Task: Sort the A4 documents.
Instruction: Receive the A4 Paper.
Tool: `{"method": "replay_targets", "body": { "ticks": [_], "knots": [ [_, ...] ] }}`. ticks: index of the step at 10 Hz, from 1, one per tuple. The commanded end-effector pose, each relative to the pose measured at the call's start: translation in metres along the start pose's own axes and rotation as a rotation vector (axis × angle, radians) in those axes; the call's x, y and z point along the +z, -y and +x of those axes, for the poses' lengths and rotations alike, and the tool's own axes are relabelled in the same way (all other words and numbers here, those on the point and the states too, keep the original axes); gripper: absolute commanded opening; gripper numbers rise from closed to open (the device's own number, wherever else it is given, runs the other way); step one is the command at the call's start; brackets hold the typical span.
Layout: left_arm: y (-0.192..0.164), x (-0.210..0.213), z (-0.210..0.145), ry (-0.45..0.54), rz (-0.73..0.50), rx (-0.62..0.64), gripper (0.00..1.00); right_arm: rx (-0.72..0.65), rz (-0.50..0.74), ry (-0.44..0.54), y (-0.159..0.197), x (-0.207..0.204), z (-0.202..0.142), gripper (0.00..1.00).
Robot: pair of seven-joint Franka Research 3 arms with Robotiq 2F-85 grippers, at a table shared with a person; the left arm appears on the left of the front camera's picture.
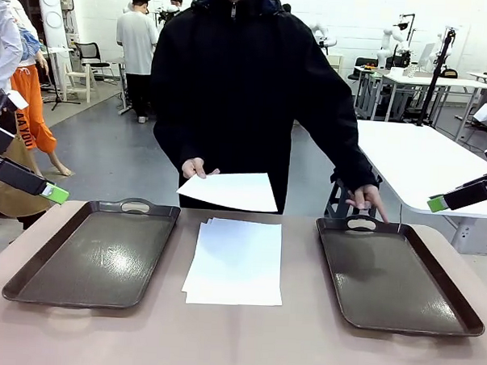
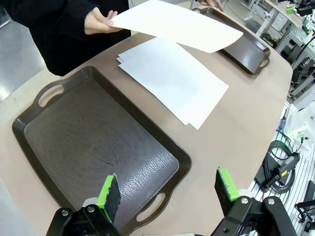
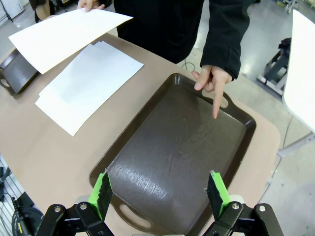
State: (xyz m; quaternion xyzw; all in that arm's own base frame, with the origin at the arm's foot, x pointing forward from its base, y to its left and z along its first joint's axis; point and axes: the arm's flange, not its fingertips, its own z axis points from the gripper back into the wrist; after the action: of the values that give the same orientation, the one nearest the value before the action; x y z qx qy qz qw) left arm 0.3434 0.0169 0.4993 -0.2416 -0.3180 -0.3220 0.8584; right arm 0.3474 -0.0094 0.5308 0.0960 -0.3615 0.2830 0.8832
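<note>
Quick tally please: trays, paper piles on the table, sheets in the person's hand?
Trays: 2 (left tray, right tray)
Paper pile on the table: 1, sheet count inside unclear
Sheet in the person's hand: 1
Total: 4

On the tan table (image 1: 301, 347) a left tray (image 1: 95, 253) and a right tray (image 1: 393, 282) were set, both dark and handled. Between them, touching neither, a slightly fanned stack of white sheets (image 1: 236, 263) was laid flat.

Left tray (image 1: 91, 253) lies open; a pointing hand (image 1: 368, 200) (finger down) blocks the right tray (image 1: 393, 278) at its far end.
</note>
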Motion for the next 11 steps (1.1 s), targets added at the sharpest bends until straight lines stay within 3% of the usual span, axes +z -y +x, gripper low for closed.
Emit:
{"method": "replay_targets", "body": {
  "ticks": [1,7,11],
  "knots": [
    [-0.004,0.0,0.0,0.011,-0.014,-0.016,1.0,0.0,0.001,-0.003,0.0,-0.001,0.0,1.0],
    [-0.004,0.0,0.0,0.011,-0.014,-0.016,1.0,0.0,0.0,0.0,0.0,0.0,0.0,1.0],
    [-0.004,0.0,0.0,0.011,-0.014,-0.016,1.0,-0.233,0.221,0.046,0.009,-0.059,0.024,1.0]
  ]
}}
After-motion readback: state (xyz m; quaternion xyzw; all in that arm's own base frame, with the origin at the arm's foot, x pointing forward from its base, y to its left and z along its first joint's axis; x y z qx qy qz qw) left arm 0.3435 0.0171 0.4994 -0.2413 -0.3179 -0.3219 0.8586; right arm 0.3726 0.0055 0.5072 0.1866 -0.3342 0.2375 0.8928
